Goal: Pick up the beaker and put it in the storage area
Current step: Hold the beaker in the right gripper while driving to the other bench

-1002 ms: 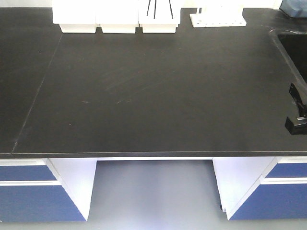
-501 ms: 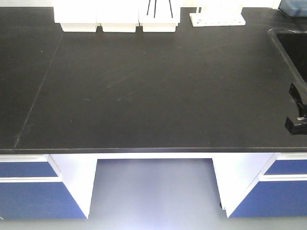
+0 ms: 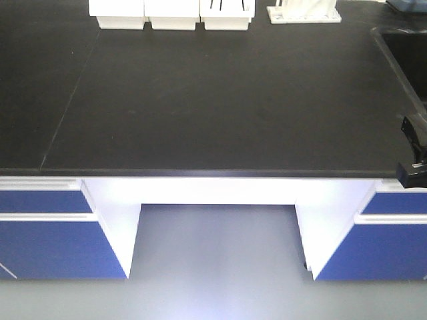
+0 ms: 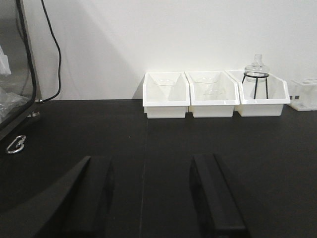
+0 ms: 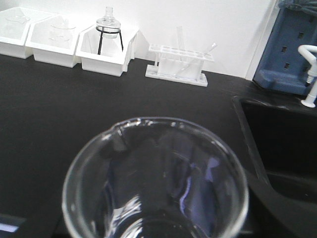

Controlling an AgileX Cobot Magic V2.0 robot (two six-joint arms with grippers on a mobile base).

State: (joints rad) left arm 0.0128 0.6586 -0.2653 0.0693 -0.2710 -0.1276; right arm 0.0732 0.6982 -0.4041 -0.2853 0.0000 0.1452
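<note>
Black benchtop (image 5: 74,94) behind beaker (image 5: 154,184), apparently within right hand (image 3: 413,155)

The left claw (image 4: 148,166) is hovering over the black worktop (image 4: 74,124), its two dark fingers (image 4: 213,198) standing spread apart. Three white bins (image 4: 213,101) are sitting against the wall, a glass flask (image 4: 256,64) standing in the rightmost. A black cable (image 4: 53,49) is hanging at left.

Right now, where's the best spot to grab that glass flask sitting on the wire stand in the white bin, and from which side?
Grip the flask by its narrow neck, coming straight down from above. The neck stands upright, clear of the bin rim, while the round body rests in the wire stand with bin walls on both sides, so a sideways claw would likely hit them.
</note>
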